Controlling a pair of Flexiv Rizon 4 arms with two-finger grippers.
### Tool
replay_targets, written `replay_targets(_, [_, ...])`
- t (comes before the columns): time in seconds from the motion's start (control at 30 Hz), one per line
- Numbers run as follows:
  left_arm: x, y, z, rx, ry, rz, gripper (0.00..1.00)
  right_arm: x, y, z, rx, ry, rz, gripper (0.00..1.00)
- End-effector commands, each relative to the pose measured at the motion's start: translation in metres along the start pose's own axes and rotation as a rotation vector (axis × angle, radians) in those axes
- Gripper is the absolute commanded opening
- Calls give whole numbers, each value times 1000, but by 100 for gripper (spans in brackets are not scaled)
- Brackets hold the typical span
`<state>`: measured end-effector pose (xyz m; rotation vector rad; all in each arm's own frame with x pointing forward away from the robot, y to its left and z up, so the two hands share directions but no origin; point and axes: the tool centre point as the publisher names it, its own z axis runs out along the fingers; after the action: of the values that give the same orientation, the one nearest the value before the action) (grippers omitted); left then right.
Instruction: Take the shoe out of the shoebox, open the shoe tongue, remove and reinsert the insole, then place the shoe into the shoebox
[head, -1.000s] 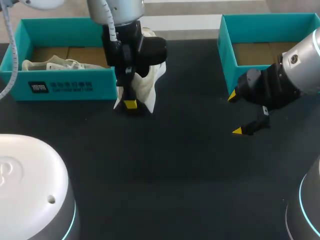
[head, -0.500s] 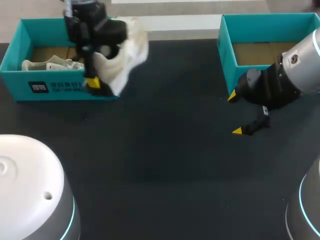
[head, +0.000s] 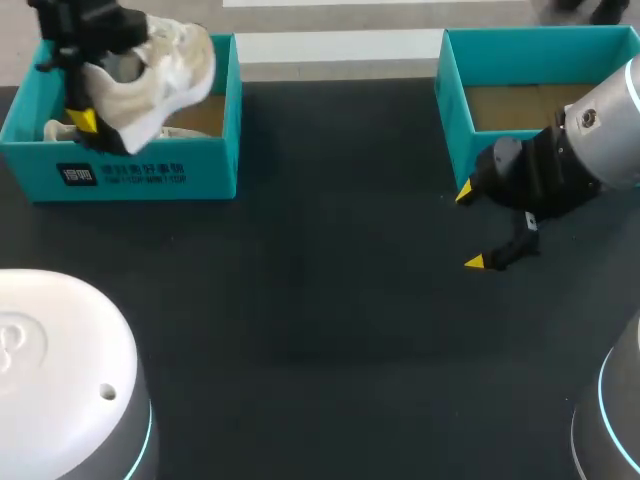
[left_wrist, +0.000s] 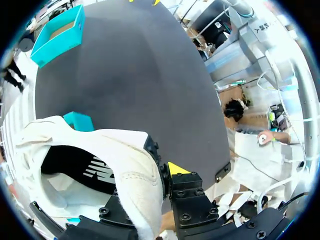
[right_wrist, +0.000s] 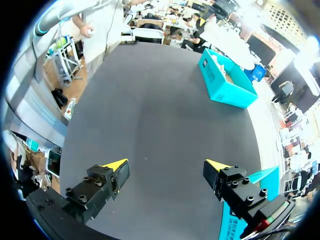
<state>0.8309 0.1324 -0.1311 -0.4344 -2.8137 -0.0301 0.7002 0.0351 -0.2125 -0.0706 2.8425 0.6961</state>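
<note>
While the black matte table (head: 330, 300) fills most of the head view, two teal cardboard shoeboxes sit at its far edge: the left shoebox (head: 150, 170) in the upper left of the frame and the right shoebox (head: 455, 110) in the upper right, each showing a brown floor inside. The white shoe (head: 165, 65) hangs tilted above the left shoebox, gripped by the left gripper (head: 88, 118), whose jaws stand narrow with the shoe's soft collar wall pinched between them. A second white shoe (head: 75, 130) with laces lies inside that box, along its length. The right gripper (head: 471, 227) hovers just in front of the right shoebox, jaws spread wide and holding nothing.

The left wrist view alone looks into the shoe (left_wrist: 115, 150), showing its dark insole (left_wrist: 85, 167) with white print and only one yellow fingertip (left_wrist: 176, 168) outside the wall. The right wrist view shows bare table between the right gripper's (right_wrist: 167, 165) spread fingers, with the left shoebox (right_wrist: 225, 85) far ahead.
</note>
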Motion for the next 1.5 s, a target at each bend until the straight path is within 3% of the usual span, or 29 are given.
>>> replay_targets(0.03, [-15, 52, -8, 42, 24, -15, 0, 0, 1, 2, 4, -2, 1, 100])
replay_targets(0.13, [-21, 74, -11, 62, 33, -24, 0, 0, 1, 2, 4, -2, 1, 100])
replay_targets(0.3, [-28, 103, -15, 15, 50, -4, 0, 0, 1, 2, 4, -2, 1, 100])
replay_targets(0.53, [-23, 140, -24, -28, 18, 21, 0, 0, 1, 2, 4, -2, 1, 100])
replay_targets(1.1, [-23, 140, -24, -28, 18, 21, 0, 0, 1, 2, 4, -2, 1, 100])
replay_targets(1.13, [-25, 137, -22, -62, -1, 36, 0, 0, 1, 2, 4, -2, 1, 100])
replay_targets(1.17, [-29, 139, -22, -31, 4, 32, 0, 0, 1, 2, 4, -2, 1, 100])
replay_targets(1.5, [-72, 189, -24, 10, -61, -72, 0, 0, 1, 2, 4, -2, 1, 100])
